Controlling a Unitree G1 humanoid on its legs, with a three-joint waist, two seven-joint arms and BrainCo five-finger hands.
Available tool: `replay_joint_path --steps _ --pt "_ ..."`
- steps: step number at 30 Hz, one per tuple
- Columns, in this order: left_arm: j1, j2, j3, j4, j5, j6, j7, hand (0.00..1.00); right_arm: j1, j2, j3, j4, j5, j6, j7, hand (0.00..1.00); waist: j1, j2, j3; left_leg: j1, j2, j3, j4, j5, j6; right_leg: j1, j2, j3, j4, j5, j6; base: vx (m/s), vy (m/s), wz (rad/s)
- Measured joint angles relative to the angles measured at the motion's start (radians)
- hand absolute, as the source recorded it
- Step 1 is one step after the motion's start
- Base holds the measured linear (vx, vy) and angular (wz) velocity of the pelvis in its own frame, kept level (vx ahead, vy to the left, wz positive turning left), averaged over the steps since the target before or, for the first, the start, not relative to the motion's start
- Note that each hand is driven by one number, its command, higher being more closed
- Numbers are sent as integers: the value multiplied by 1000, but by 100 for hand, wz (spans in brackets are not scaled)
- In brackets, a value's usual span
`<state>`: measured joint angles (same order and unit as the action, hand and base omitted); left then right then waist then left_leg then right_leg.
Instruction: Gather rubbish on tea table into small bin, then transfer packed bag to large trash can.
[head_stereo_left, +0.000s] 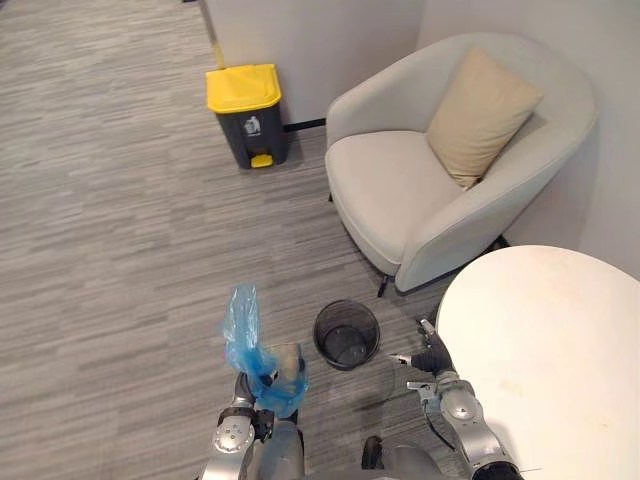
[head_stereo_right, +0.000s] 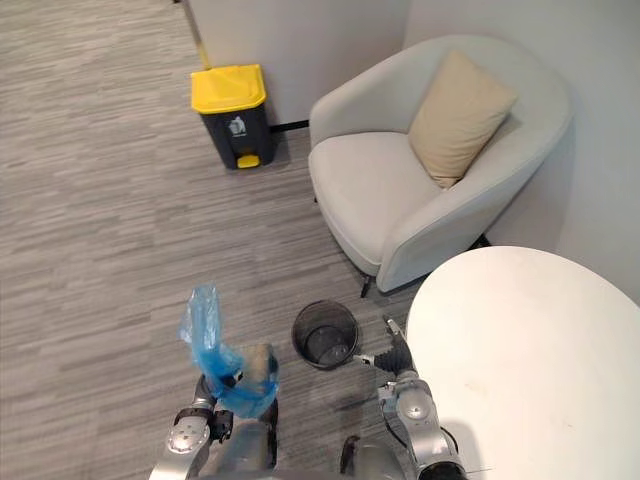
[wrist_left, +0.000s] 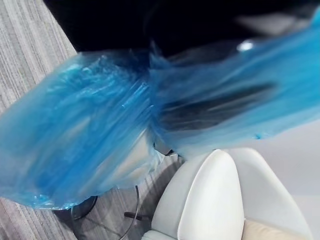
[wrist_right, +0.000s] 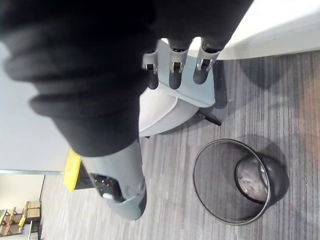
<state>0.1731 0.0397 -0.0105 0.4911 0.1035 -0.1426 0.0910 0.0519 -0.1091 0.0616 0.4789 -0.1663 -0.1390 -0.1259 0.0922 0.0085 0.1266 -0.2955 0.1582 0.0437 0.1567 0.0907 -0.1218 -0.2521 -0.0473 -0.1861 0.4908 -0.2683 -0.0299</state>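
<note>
Well, through the left eye view the left hand (head_stereo_left: 246, 392) is gripping the blue bag (head_stereo_left: 262, 375), fingers closing round the bunched plastic and keeping it up off the grey floor (head_stereo_left: 120, 250). The bag's loose top is sticking up above the grip. The right hand (head_stereo_left: 430, 355) is hanging spread and empty between the small bin (head_stereo_left: 325, 322) and the edge of the round white tea table (head_stereo_left: 550, 350). The black mesh bin is standing upright on the floor, just beside the table.

Well apart, by the wall, the large trash can (head_stereo_left: 252, 125) is sitting with its yellow lid (head_stereo_left: 242, 88) down (a small pale symbol is showing on its dark front, too small for me to read). A pale armchair (head_stereo_left: 400, 190) is holding a tan cushion (head_stereo_left: 482, 115) between the can and the table.

The right eye view is giving the same layout, the bag's filled end bulging beside the left hand, near the bin.

In the left wrist view the blue plastic is crowding close around the hand, with a dark finger shape showing dimly through it. The armchair's back is rising beyond.

In the right wrist view the right hand's fingers (wrist_right: 206, 62) are reaching out straight in a row, the thumb (wrist_right: 122, 185) standing apart, nothing between them. The small bin is sitting on the floor past them.
</note>
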Motion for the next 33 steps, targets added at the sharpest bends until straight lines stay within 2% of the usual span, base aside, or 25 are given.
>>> replay_joint_path --steps 1,3,4,5,7,8,9,10,11,12,14,17,20,22,24,27,29,31,32,33 --pt "-7 3 -12 -18 -5 1 2 100 0 8 -10 -1 1 2 -7 0 -9 -5 5 -39 16 47 44 -6 4 -3 -18 -51 -20 14 -26 -158 -49 96" --pt "-15 4 -23 -32 -6 1 2 100 1 9 -16 -17 8 13 -11 0 -24 -20 15 -59 16 108 164 -23 28 5 -52 -95 -27 22 -28 -106 -15 97" --pt "-18 4 -28 -44 -6 1 2 100 12 10 -15 -52 10 13 -14 0 -27 -26 16 -48 23 155 235 -84 49 12 -75 -124 -26 24 -24 -88 33 87" --pt "-19 3 -29 -60 -7 0 2 100 20 13 -15 -77 12 11 -23 0 -28 -25 16 -33 41 188 274 -136 63 23 -91 -155 -34 29 -16 -81 66 85" --pt "-32 5 -29 -59 -9 0 2 100 20 18 -16 -75 18 11 -26 0 -28 -27 16 0 57 219 298 -177 74 39 -110 -189 -46 38 -1 -61 155 72" --pt "-38 11 -36 -54 -10 1 2 100 21 21 -24 -64 19 11 -26 0 -33 -27 13 25 68 248 299 -210 72 49 -126 -215 -62 48 17 -46 234 88" --pt "-47 17 -45 -27 -11 -4 2 100 19 19 -37 -32 20 10 -26 0 -52 -12 9 59 70 278 240 -224 47 65 -126 -237 -88 65 48 -27 212 73" --pt "-57 25 -47 -4 -11 -5 2 100 12 28 -48 -9 20 11 -26 0 -53 -18 10 64 58 277 216 -217 37 68 -131 -238 -100 73 60 -10 199 48" --pt "-70 47 -60 49 -11 -4 2 100 -3 46 -55 27 22 15 -25 0 -51 -28 3 81 25 276 158 -189 43 83 -130 -225 -151 97 86 -5 194 35" --pt "-72 66 -72 81 -11 1 1 100 -1 50 -56 45 31 14 -25 0 -63 -30 2 98 -7 267 118 -168 55 111 -130 -214 -215 127 96 -4 190 34" --pt "-68 84 -72 92 -11 1 4 100 -7 50 -62 74 40 14 -25 0 -73 -27 0 102 -31 259 100 -160 68 139 -131 -208 -276 172 103 4 201 29" --pt "-68 110 -61 111 -11 1 5 100 -28 50 -63 112 39 16 -24 0 -74 -26 1 102 -40 263 97 -158 71 160 -124 -204 -336 218 110 -10 108 -3" --pt "-63 129 -53 112 -11 1 7 100 -32 49 -76 136 39 19 -24 0 -71 -25 1 102 -39 263 96 -156 75 164 -117 -199 -354 235 105 -46 25 -6" --pt "-58 128 -35 112 -11 1 8 100 -33 47 -91 139 39 21 -23 0 -72 -24 1 100 -46 260 97 -156 75 157 -119 -198 -342 231 106 -65 18 0" --pt "-55 124 -25 112 -11 1 5 100 -32 35 -103 142 39 30 -23 0 -78 -25 2 89 -66 254 111 -180 97 118 -166 -200 -239 156 125 -67 25 19" --pt "-54 126 -26 107 -11 1 3 100 -10 22 -107 163 39 34 -22 0 -87 -37 9 79 -116 198 132 -205 106 108 -212 -189 -121 61 151 -42 24 64" --pt "-43 127 -27 99 -11 1 3 100 -1 29 -131 163 39 34 -19 0 -98 -45 14 75 -145 142 153 -221 127 123 -193 -127 -108 24 156 164 -2 95" --pt "-30 124 -27 98 -11 2 3 100 -2 33 -134 164 40 34 -13 0 -100 -49 23 81 -161 113 166 -242 141 100 -206 -90 -12 42 151 178 18 53" --pt "-35 122 -28 98 -11 6 2 100 -14 35 -134 165 41 32 -5 0 -105 -36 37 91 -153 84 175 -249 152 32 -193 -34 105 37 128 183 52 49" --pt "-49 120 -27 97 -11 5 3 100 -16 37 -133 165 41 32 -3 0 -104 -27 47 101 -137 58 175 -259 150 -2 -146 -3 86 13 118 178 33 56"
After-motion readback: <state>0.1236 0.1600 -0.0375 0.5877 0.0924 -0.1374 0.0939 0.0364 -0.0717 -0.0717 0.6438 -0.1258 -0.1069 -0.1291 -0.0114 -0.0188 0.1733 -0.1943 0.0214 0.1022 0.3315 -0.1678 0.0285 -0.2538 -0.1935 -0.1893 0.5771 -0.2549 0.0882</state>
